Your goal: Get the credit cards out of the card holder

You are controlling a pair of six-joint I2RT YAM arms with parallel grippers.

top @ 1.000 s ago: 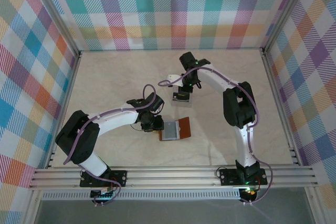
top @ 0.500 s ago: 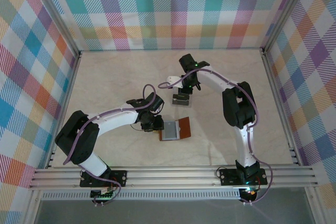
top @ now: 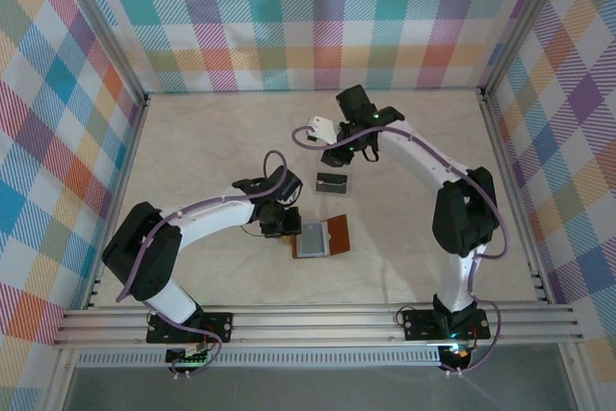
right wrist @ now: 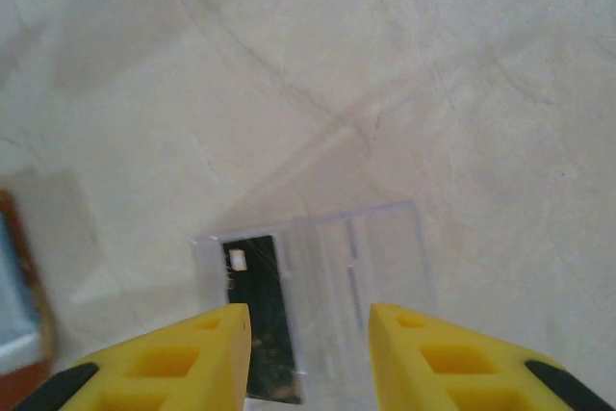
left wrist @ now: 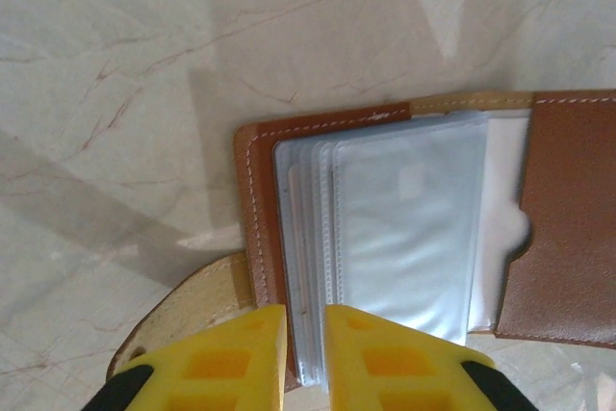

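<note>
The left gripper (left wrist: 305, 320) has its yellow jaws drawn narrow, and from here it looks nipped onto the holder (left wrist: 252, 209) at one corner of its grey-blue sleeves (left wrist: 404, 238), whose edge runs into the slit between them. The right gripper (right wrist: 308, 320) hangs with its jaws wide and nothing in them, above a dark card (right wrist: 258, 324) that lies flat on the table (top: 212, 141) with a clear plastic piece (right wrist: 356, 276) against it.

The holder lies spread open about the middle of the table, a little toward the near edge. The card lies just beyond it toward the far edge, apart from it.

I'd judge the job partly done, with the right arm due to go to the holder for another card. To do that well, the left should keep its pinch low and firm so the leather cannot slide. The right should come in flat, take only a card's exposed edge and draw it along the line of its sleeve rather than lifting, or the whole holder may come up with it.

As for what is left inside, the sleeves look pale and cloudy, so I cannot tell whether any holds a card. Something whitish shows at the thumb notch of the leather pocket (left wrist: 568, 238) on the other flap, which may be a pale card
</note>
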